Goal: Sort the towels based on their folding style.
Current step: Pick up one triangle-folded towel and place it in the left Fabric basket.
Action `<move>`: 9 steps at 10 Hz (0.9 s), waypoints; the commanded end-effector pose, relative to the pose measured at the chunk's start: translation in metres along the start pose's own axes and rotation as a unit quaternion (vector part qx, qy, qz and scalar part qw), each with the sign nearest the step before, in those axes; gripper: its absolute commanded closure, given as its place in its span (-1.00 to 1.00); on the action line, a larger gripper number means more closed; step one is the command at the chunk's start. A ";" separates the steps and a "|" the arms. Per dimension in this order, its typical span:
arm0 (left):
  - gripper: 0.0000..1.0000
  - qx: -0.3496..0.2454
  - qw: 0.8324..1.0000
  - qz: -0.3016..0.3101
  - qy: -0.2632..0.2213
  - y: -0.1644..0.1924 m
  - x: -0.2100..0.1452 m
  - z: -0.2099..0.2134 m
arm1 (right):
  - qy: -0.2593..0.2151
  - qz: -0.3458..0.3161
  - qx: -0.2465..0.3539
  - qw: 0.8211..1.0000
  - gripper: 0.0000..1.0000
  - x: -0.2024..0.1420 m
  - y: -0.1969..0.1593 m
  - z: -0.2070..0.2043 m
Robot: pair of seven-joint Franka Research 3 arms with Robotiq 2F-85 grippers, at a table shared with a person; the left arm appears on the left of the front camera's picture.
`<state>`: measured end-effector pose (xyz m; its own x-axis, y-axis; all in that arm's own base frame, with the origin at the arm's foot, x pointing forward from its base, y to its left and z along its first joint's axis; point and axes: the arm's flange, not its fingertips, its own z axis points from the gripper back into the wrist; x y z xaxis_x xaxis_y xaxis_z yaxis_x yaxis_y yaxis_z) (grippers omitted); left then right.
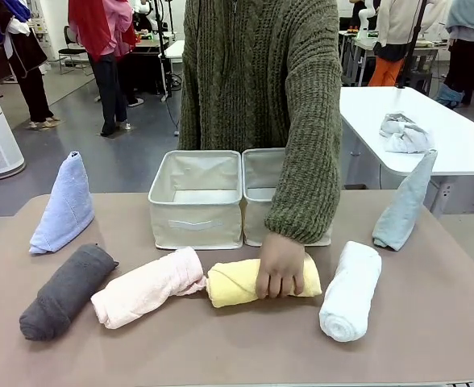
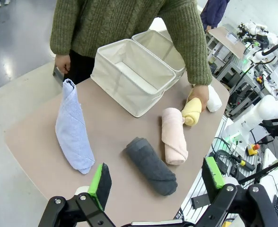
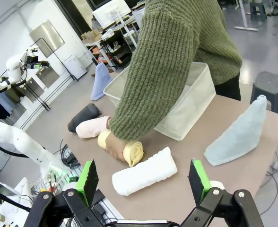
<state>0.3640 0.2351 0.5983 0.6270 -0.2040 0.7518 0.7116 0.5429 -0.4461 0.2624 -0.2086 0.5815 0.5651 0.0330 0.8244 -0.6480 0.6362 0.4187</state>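
Observation:
Several towels lie on the brown table. Along the front sit log rolls: dark grey [image 1: 64,290], pink [image 1: 148,286], yellow [image 1: 235,282] and white [image 1: 351,289]. A person's hand [image 1: 280,266] rests on the yellow roll [image 3: 133,152]. A lavender-blue cone [image 1: 64,205] stands at the left, a pale grey-blue cone [image 1: 405,203] at the right. My left gripper [image 2: 157,183] hovers open high up, short of the table's front edge, holding nothing. Equally open and holding nothing, my right gripper [image 3: 143,179] hangs high up there too.
Two cream fabric bins [image 1: 195,198] [image 1: 255,192] stand side by side at the table's far middle, in front of the person in a green sweater. A crumpled grey-white rag [image 1: 404,134] lies on a white table behind at the right.

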 end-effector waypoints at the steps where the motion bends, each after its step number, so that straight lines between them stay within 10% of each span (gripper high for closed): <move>1: -1.00 -0.001 1.000 -0.003 -0.003 0.000 0.001 0.002 | -0.011 0.009 0.007 1.000 -1.00 0.003 -0.001 0.000; 4: -1.00 0.097 0.991 -0.009 0.090 -0.009 0.065 -0.024 | -0.011 0.009 0.007 1.000 -1.00 0.003 -0.001 0.000; 9: -1.00 0.296 0.876 0.020 0.380 0.013 0.126 -0.215 | -0.011 0.009 0.007 1.000 -1.00 0.003 -0.001 0.000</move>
<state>0.5033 0.0476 0.6056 0.7948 -0.5497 0.2572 0.5625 0.8263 0.0280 0.2627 -0.2083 0.5830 0.5652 0.0358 0.8242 -0.6478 0.6379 0.4165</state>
